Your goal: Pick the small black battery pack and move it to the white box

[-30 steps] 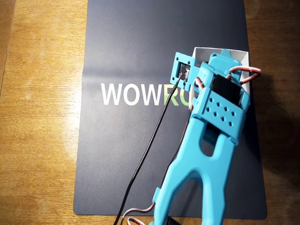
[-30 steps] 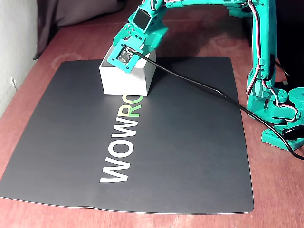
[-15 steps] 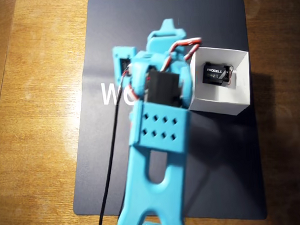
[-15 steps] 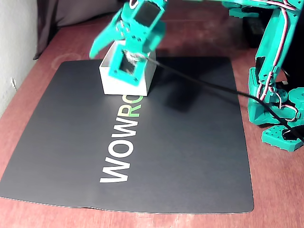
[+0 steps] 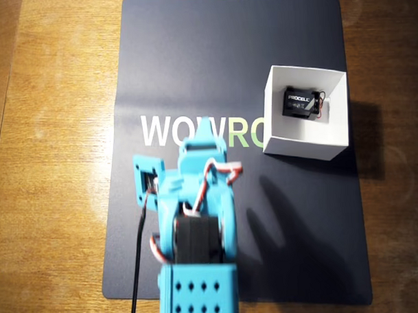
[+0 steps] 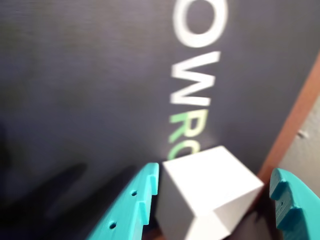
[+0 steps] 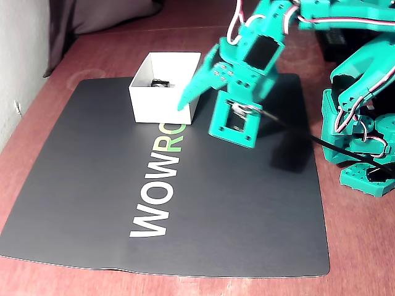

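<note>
Overhead view shows the battery pack (image 5: 304, 101) lying inside the white box (image 5: 335, 118) at about two o'clock on the mat (image 5: 192, 61), while the gripper (image 6: 215, 200) hangs empty, fingers apart, so the job looks done.

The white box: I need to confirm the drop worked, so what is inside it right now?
In the overhead view the white box holds the small black battery pack lying flat, PROCELL lettering up, red wires at one end. Nothing else shows on its floor. The floor under the pack is hidden.
</note>
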Controlling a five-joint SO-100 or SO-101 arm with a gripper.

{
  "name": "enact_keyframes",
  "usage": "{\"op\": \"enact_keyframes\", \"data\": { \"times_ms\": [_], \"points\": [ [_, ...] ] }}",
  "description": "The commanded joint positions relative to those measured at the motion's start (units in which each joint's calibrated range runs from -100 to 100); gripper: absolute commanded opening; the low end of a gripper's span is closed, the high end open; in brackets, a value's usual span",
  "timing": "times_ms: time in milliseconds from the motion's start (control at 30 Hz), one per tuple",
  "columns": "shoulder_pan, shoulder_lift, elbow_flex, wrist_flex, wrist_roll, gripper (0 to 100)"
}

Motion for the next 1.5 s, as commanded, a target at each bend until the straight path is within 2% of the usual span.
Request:
{"op": "enact_keyframes", "data": {
  "times_ms": [0,367,433,567,600,1033,1300,1467],
  "points": [
    [0.30,-9.61,7.18,0.06,-0.16,26],
    [0.89,-29.25,21.96,0.67,-0.21,25],
    [0.89,-31.26,23.50,0.76,-0.10,20],
    [0.89,-35.03,24.32,0.76,-0.16,1],
    [0.89,-35.82,24.86,0.85,-0.10,0],
    [0.89,-45.03,36.38,0.94,0.28,1],
    [0.89,-45.12,35.57,8.12,0.28,1],
    [0.89,-45.12,35.57,8.47,0.28,1]
  ]
}}
